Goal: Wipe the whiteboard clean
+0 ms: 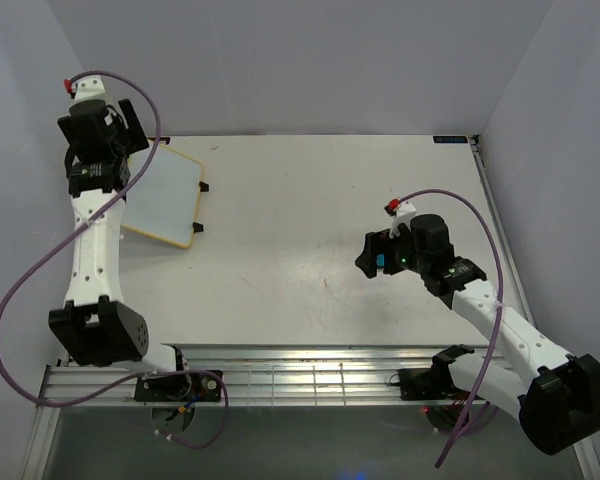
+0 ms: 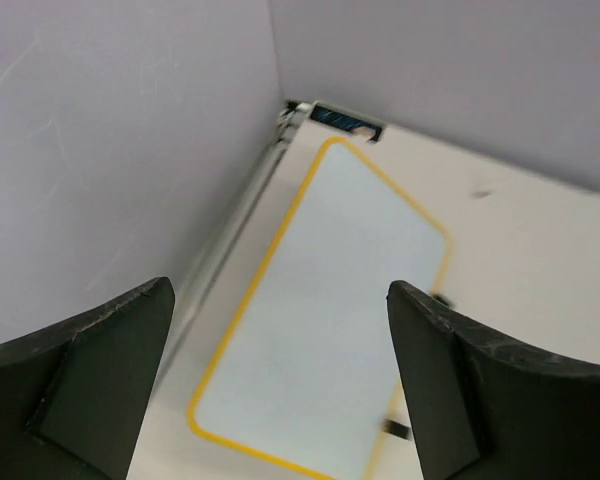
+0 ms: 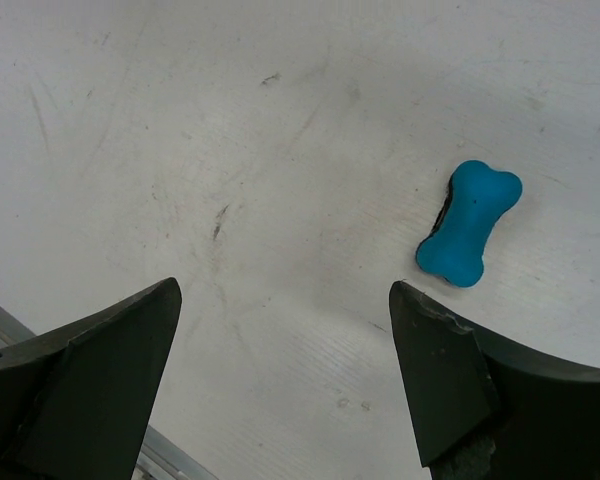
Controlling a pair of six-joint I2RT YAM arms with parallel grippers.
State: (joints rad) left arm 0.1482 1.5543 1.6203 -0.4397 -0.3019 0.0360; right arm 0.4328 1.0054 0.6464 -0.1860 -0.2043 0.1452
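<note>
1. Top view: the whiteboard [image 1: 165, 195] lies flat and askew at the far-left corner of the table [image 1: 310, 220], within the left arm's reach. The left gripper [image 1: 128, 122] hangs over the board's far-left edge. The right gripper [image 1: 377, 258] hovers mid-right, well apart from the board.
2. Left wrist view: the left gripper [image 2: 280, 390] is spread wide with nothing in it, looking down on the whiteboard [image 2: 325, 300]. Its face shows no writing, so the erasing seems done.
3. Right wrist view: the right gripper [image 3: 280, 390] is also spread wide and empty. The blue eraser [image 3: 468, 223] lies free on the table, near the right finger, which fits a finished wipe.
</note>
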